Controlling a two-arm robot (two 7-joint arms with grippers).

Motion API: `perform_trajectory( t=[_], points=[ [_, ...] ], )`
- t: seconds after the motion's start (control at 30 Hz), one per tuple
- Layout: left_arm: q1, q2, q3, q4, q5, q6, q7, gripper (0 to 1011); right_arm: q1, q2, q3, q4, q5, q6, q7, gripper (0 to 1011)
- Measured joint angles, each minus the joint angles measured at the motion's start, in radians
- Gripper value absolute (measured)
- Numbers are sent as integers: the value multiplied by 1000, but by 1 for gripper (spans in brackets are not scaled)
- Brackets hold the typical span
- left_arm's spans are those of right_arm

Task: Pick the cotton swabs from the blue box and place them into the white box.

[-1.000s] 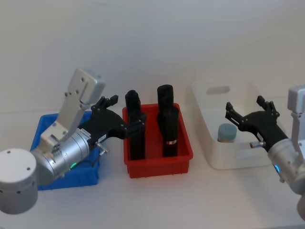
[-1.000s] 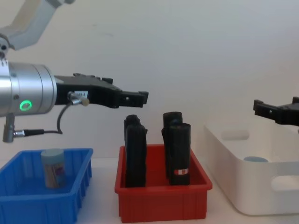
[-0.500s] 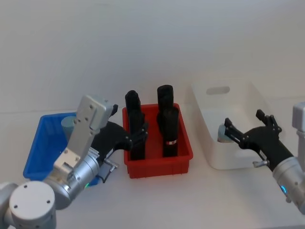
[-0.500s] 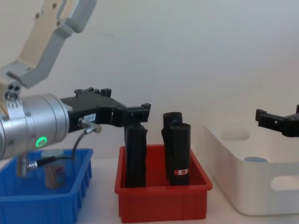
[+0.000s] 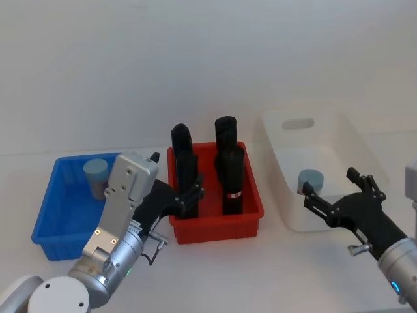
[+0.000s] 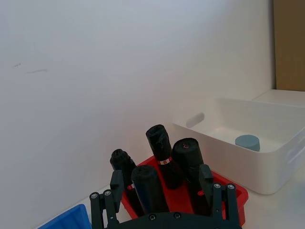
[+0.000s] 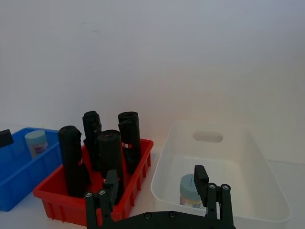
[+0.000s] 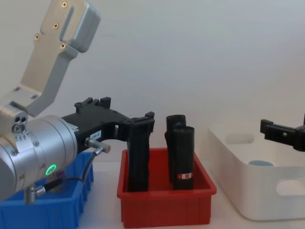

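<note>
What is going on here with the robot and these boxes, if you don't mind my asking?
The robot is moving cotton swabs between boxes. One cotton swab jar stands in the white box, and a second cotton swab jar waits in the blue box. Both grippers are open and empty: the left gripper hovers by the red bin's left edge, and the right gripper hovers above the white box's near edge.

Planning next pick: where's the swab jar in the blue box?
Head view: the swab jar stands by the blue box's far wall, left of the red bin.
</note>
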Motion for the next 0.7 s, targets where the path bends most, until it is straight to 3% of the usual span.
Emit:
perform_trajectory(
  t=[0.7],
  points=[
    [1, 0, 1, 0, 0, -3, 4, 1004, -21, 7, 0, -25, 1, 5, 0, 1001]
  ],
)
